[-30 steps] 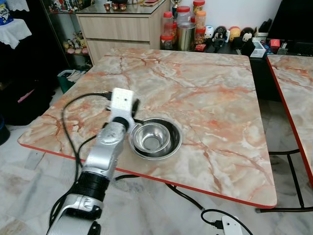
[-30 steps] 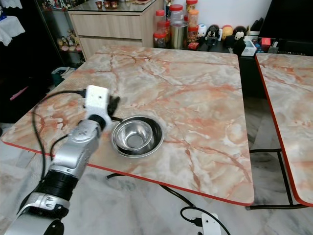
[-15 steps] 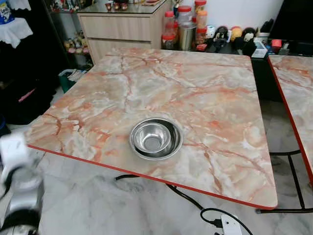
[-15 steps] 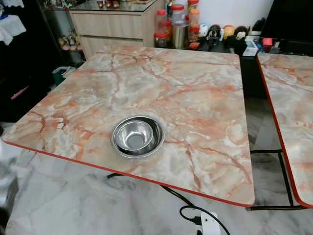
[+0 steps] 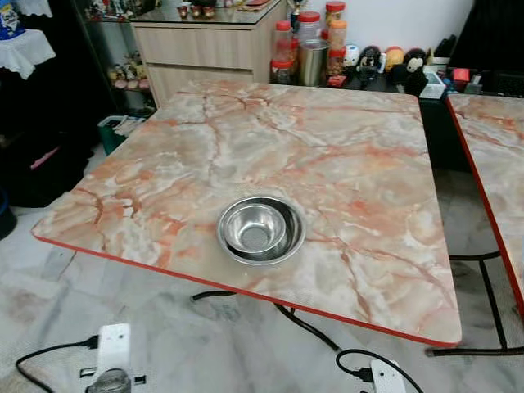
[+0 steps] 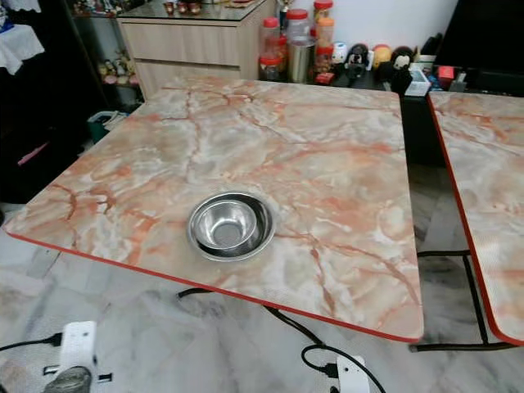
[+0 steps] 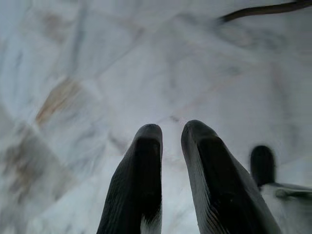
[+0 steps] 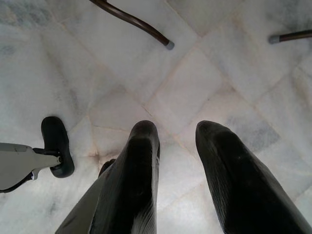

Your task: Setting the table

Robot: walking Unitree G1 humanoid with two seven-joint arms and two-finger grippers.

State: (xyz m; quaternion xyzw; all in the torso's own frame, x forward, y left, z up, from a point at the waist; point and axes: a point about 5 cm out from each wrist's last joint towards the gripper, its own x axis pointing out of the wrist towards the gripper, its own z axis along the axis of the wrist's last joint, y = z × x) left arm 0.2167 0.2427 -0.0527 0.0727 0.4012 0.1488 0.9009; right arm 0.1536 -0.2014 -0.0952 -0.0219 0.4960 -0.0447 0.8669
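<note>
Two nested steel bowls point(image 5: 260, 230) sit on the marble table point(image 5: 327, 131), a short way in from its near red edge; the smaller bowl leans toward the left inside the larger one. My left arm hangs low beside the table's near left corner, its white wrist box point(image 5: 113, 350) above the floor. In the left wrist view the left gripper point(image 7: 171, 127) points at the tiled floor, open by a narrow gap with nothing in it. The right gripper point(image 8: 178, 127) also hangs over the floor, its fingers apart and holding nothing.
A second marble table point(image 5: 495, 139) stands to the right across a narrow gap. Behind are a wooden cabinet point(image 5: 205, 45), jars point(image 5: 307, 37) and figurines. My right arm's white wrist box and its cable hang above the floor by the near edge. Dark table legs point(image 8: 134, 20) cross the tiles.
My left arm has let go beside the bowls, pulled back off the table and dropped to the floor side at the lower left. The bowls have stayed in place.
</note>
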